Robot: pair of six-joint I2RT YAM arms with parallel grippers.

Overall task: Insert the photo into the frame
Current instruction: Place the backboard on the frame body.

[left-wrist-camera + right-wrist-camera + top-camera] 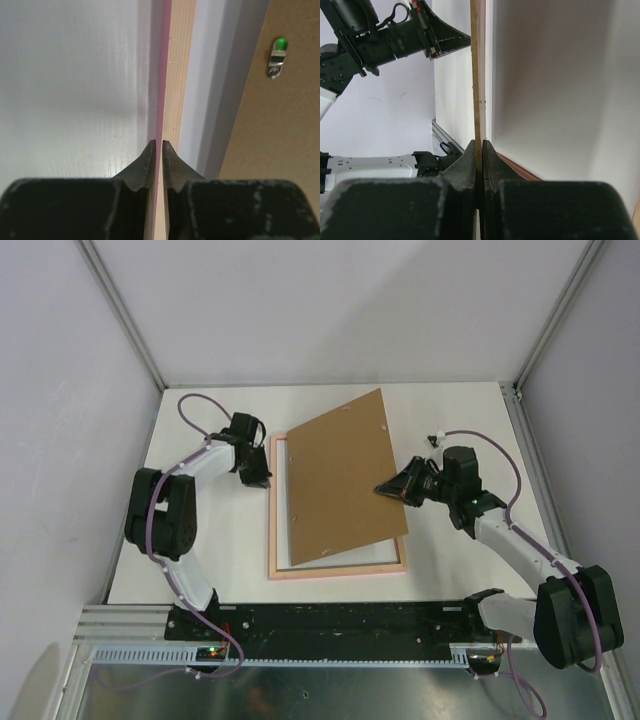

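The frame (340,570) lies flat on the white table with its pale peach-wood back up and a pink edge showing. My left gripper (262,480) is shut against the frame's left rail (177,75), the jaws pinching nothing. My right gripper (383,488) is shut on the right edge of the brown backing board (340,480), holding it tilted and skewed over the frame; the board shows edge-on in the right wrist view (477,75). A white sheet (287,510) lies inside the frame, perhaps the photo's blank back; no sunflower print shows.
A metal clip (275,62) sits on the backing board. A small white and black object (434,439) is part of the right arm, at the end of its cable. Aluminium posts and grey walls enclose the table. The left arm shows in the right wrist view (395,35).
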